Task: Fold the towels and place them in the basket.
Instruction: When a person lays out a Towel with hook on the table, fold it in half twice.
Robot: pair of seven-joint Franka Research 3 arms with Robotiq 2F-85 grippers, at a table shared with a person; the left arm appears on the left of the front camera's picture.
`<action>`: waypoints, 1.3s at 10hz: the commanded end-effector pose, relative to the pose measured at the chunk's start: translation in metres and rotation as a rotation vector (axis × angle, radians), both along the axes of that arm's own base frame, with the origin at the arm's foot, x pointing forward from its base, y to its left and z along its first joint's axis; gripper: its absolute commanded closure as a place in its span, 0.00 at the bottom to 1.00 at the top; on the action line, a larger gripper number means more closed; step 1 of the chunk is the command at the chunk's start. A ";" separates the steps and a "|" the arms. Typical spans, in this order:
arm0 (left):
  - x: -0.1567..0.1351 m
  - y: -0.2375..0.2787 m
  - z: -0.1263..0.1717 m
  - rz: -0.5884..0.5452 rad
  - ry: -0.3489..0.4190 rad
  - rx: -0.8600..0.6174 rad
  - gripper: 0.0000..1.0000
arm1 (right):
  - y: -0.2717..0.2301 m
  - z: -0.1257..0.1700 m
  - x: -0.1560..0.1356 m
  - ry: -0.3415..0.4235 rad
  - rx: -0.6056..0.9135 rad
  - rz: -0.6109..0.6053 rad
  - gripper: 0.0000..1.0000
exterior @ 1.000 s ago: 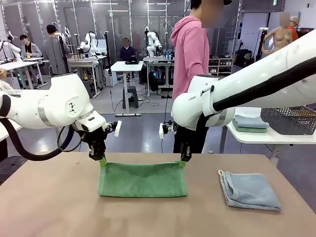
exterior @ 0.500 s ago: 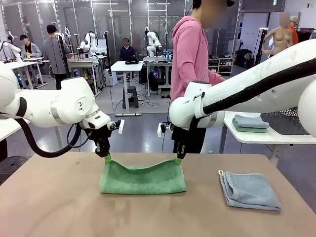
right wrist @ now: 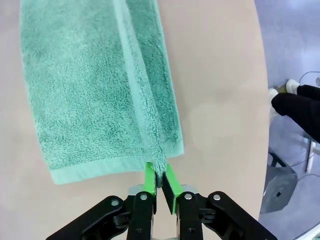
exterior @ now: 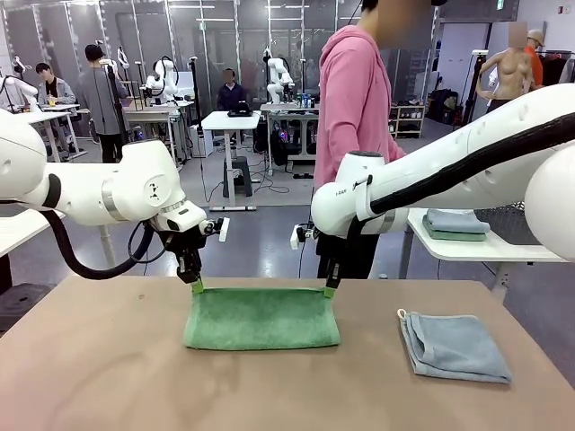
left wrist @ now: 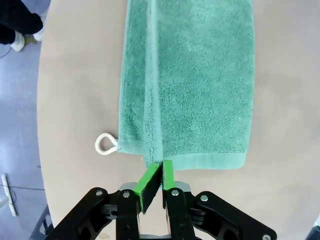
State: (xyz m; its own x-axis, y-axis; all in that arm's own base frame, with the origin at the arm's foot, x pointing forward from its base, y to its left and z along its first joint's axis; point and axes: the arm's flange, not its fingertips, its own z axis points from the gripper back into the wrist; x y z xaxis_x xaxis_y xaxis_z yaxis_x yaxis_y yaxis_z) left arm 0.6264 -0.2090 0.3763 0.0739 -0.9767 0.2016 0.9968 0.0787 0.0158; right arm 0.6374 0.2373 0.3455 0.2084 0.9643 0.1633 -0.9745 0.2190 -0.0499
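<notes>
Tan tabletop (exterior: 90,377), round-cornered, in an open lab with other benches behind it; the contents are listed by their place relative to the green towel.

1. Green towel (exterior: 260,319): lies about mid-table as a long flat band, doubled over. In the left wrist view (left wrist: 200,90) a raised fold ridge runs along its length. A small white loop (left wrist: 105,145) sticks out at one corner onto the bare wood. In the right wrist view (right wrist: 90,85) the same ridge ends in a bunched corner.

2. Left gripper (exterior: 196,285): at the towel's far left corner, with the jaws closed tight. Its green pads (left wrist: 150,177) pinch the end of the fold ridge.

3. Right gripper (exterior: 329,289): at the towel's far right corner, jaws likewise closed. Its pads (right wrist: 150,181) nip the bunched corner of the fold.

4. Blue-grey towel (exterior: 454,346): to the right of the green towel and well apart from it, folded into a rough square. Its loop (exterior: 402,314) points towards the green towel.

5. Person (exterior: 355,99): pink hooded top, standing beyond the green towel at the table's far edge.

6. White side table (exterior: 467,247): beyond and to the right of the green towel. It carries a small stack of folded towels (exterior: 455,223) and the dark mesh basket (exterior: 508,223), which is partly hidden by the right arm.
</notes>
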 end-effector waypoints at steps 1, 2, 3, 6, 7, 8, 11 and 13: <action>0.010 -0.001 0.000 0.025 0.015 0.025 0.93 | 0.003 0.000 0.009 0.004 -0.027 -0.036 0.90; 0.011 -0.001 -0.002 0.028 0.010 0.023 0.93 | 0.002 0.000 0.010 -0.001 -0.026 -0.039 0.90; 0.011 -0.002 -0.002 0.029 0.006 0.023 0.93 | 0.002 -0.001 0.010 -0.005 -0.025 -0.042 0.90; 0.010 -0.004 0.001 0.050 -0.039 0.007 0.41 | 0.005 0.001 0.006 -0.072 -0.014 -0.033 0.54; 0.005 -0.001 0.003 0.056 -0.057 0.032 0.18 | 0.005 0.003 0.005 -0.082 -0.012 -0.032 0.26; 0.001 0.003 0.005 0.065 -0.070 0.030 0.04 | 0.003 0.007 0.003 -0.096 -0.012 -0.037 0.17; -0.018 0.004 0.017 0.070 -0.099 -0.008 0.00 | 0.003 0.015 -0.004 -0.111 -0.018 -0.037 0.00; -0.034 -0.001 0.020 0.104 -0.086 -0.007 0.09 | 0.002 0.018 -0.011 -0.127 -0.006 -0.032 0.01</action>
